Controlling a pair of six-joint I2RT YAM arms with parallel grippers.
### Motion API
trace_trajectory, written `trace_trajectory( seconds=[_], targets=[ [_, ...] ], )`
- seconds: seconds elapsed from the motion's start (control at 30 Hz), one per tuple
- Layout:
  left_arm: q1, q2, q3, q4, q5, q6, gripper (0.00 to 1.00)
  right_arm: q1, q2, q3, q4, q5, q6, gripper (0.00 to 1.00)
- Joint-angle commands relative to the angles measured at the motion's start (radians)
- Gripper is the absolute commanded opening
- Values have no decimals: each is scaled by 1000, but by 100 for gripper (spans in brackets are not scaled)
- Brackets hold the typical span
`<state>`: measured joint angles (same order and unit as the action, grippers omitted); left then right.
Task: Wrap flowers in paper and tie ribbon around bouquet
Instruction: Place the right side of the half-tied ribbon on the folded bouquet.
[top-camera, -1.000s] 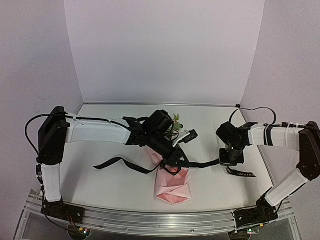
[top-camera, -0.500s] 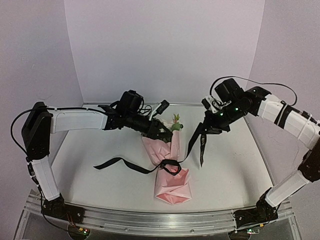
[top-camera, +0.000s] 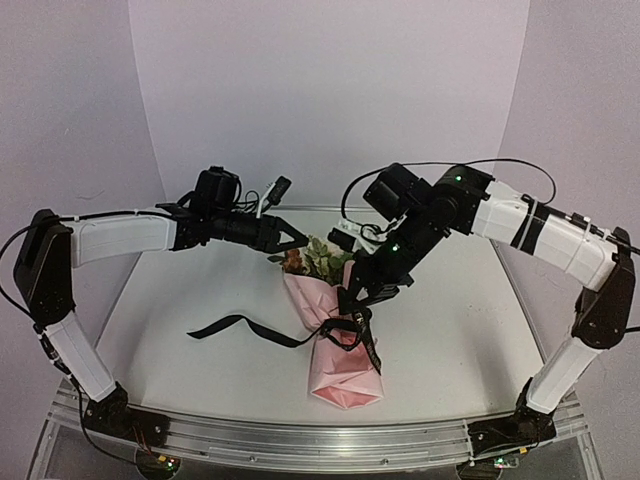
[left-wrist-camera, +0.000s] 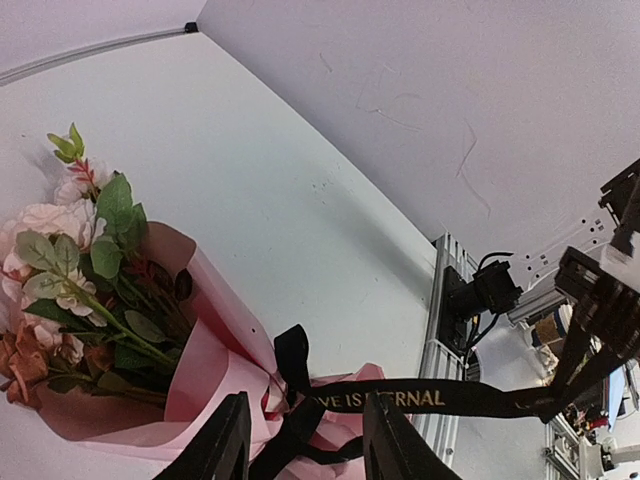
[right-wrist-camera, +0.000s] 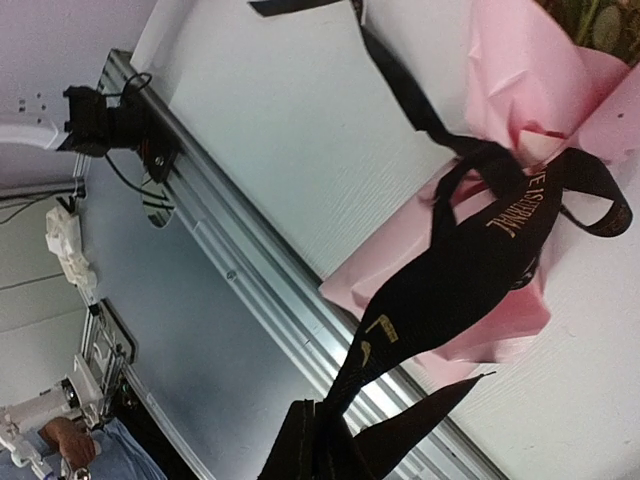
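The bouquet (top-camera: 335, 335) lies mid-table, its flowers (top-camera: 315, 260) pointing to the back and pale-pink paper (top-camera: 345, 375) wrapped round the stems. The black ribbon (top-camera: 240, 325) loops round the cone's waist, one tail trailing left over the table. My right gripper (top-camera: 362, 296) hangs just above the cone, shut on the other ribbon end (right-wrist-camera: 470, 270), which runs slack from my jaws (right-wrist-camera: 322, 440) to the paper (right-wrist-camera: 520, 90). My left gripper (top-camera: 298, 238) hovers behind and left of the blooms, open and empty. In the left wrist view the flowers (left-wrist-camera: 80, 260) and lettered ribbon (left-wrist-camera: 420, 398) lie beyond my gripper (left-wrist-camera: 305, 450).
An aluminium rail (top-camera: 300, 440) runs along the table's near edge, with the black bases of my two arms on it. White walls close the back and both sides. The ribbon's loose tail crosses the left half of the table (top-camera: 170, 290).
My right arm swung left and down, carrying the ribbon end to the bouquet. My left gripper drew back up and left off the bouquet and opened wider.
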<state>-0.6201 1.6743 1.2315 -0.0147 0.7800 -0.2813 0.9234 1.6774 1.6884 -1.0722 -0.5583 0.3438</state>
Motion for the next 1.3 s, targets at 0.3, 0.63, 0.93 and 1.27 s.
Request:
trace_trajectory(
  seconds=[0.3, 0.63, 0.93, 1.27],
  targets=[
    [38, -113, -160, 171, 195, -123, 41, 124, 64, 49, -34, 149, -20, 0],
    [-23, -244, -327, 286, 67, -113, 49, 151, 84, 2, 37, 88, 42, 0],
    [-21, -160, -177, 110, 64, -11, 41, 185, 27, -320, 331, 260, 223, 1],
    [-62, -92, -48, -131, 55, 123, 40, 199, -100, -464, 382, 367, 247, 43]
  ],
)
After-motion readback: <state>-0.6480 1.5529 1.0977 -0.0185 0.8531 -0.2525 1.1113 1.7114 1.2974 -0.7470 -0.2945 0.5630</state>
